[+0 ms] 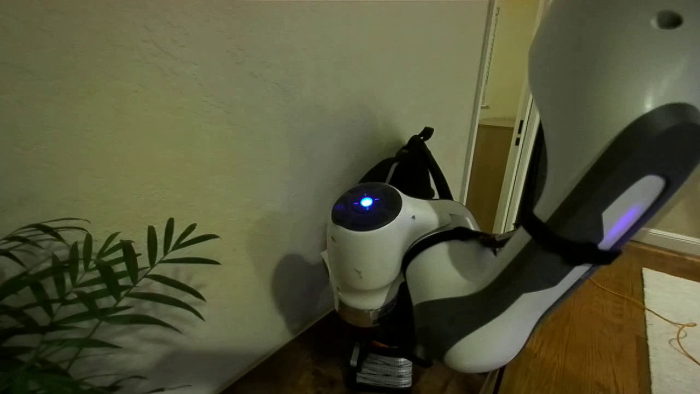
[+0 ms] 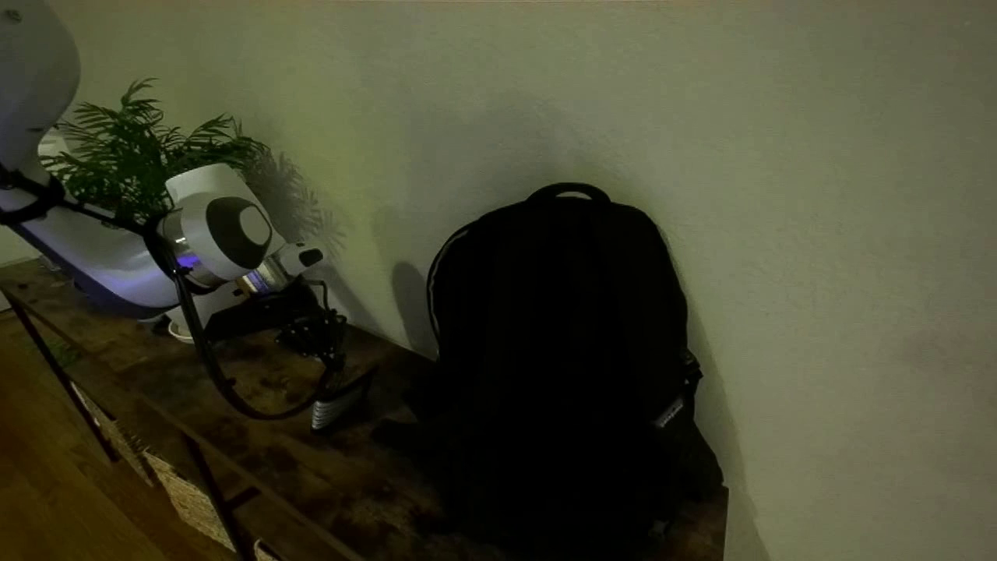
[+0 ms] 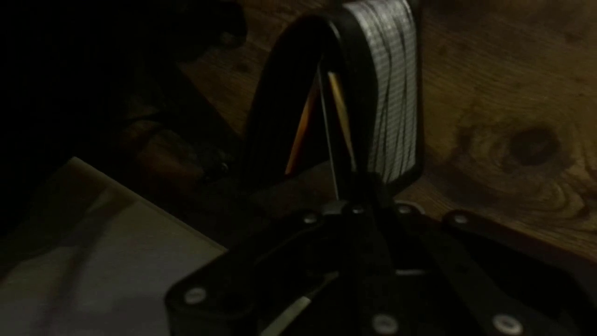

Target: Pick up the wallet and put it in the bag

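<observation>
The pale wall (image 2: 818, 195) is the largest thing in sight, and along it goes the back edge of the dark wooden desk (image 2: 327, 483). In both exterior views the robot arm (image 1: 454, 268), white and grey, is bent, with its last part above the desk. The bag (image 2: 561, 351), a black backpack, stands upright at the back edge, close to the corner where this edge ends at the right in an exterior view. The green plant (image 2: 144, 164) is toward the opposite end of the desk, near the wall; what is under it is hidden.

The gripper (image 3: 368, 191) is directed down to the desk, and its jaws are clenched on one half of the wallet (image 3: 382, 98). The wallet is folded like a small tent, with a grey striped band on its outer side. It is between the front and back edges, nearer to the back one, outside the bag. I cannot tell if it touches the desk. Inside it one sees an orange strip (image 3: 302, 126) and a yellow strip (image 3: 343, 116).
</observation>
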Robot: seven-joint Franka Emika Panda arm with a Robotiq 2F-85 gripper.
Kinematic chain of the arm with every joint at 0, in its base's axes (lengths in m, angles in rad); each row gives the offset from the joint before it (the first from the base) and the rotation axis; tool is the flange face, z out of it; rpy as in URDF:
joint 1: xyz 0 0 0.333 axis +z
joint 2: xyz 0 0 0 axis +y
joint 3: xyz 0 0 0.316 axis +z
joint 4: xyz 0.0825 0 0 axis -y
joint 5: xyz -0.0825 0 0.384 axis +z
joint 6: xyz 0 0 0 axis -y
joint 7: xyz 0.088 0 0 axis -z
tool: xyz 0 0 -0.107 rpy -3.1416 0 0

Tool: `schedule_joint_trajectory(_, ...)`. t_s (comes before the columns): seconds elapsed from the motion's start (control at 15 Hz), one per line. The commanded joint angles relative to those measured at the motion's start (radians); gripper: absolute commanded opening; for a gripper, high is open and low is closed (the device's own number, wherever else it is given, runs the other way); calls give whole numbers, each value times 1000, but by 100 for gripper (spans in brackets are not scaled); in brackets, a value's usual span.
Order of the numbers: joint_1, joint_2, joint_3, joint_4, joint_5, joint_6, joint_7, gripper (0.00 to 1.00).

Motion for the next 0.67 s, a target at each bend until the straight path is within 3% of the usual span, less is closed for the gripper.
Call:
schedule_joint_trajectory(0.0, 82, -62, -67, -110, -25, 51, 93, 3)
schedule_joint_trajectory(0.6, 256, -71, -190, -200, -1, 177, 143, 3)
